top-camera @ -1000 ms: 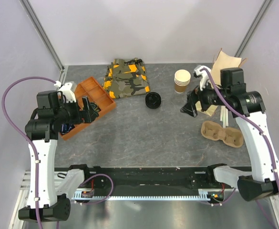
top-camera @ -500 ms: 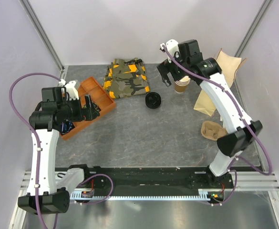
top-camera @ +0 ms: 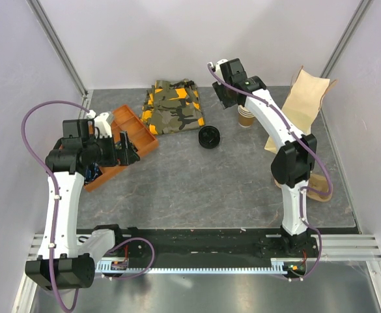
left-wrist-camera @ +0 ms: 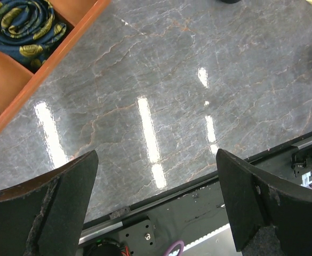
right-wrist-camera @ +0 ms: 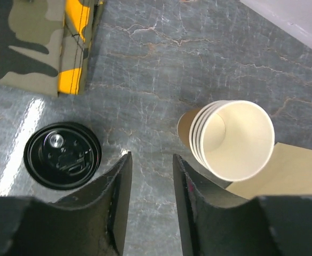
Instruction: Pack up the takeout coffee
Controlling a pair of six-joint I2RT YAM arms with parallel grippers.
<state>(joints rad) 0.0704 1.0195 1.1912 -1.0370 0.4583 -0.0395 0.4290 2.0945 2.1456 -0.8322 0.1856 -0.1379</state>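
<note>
Left gripper (top-camera: 123,148): fingers wide apart, empty, at the edge of the orange tray (top-camera: 135,128).
Camouflage cloth (top-camera: 172,106): far centre.
Takeout coffee (top-camera: 209,137): black lid up, on the table near the cloth.
Right gripper (right-wrist-camera: 151,160): fingers narrowly apart, empty, raised between the coffee and the cup stack (right-wrist-camera: 233,140).

Bright, even overhead light; the top view is sharp, its shadows faint and soft. 3 pale glare streaks cross the glossy tabletop (left-wrist-camera: 241,64) in the left wrist view, 1 in the right; the near fingers (left-wrist-camera: 49,208) look dark and blurred
</note>
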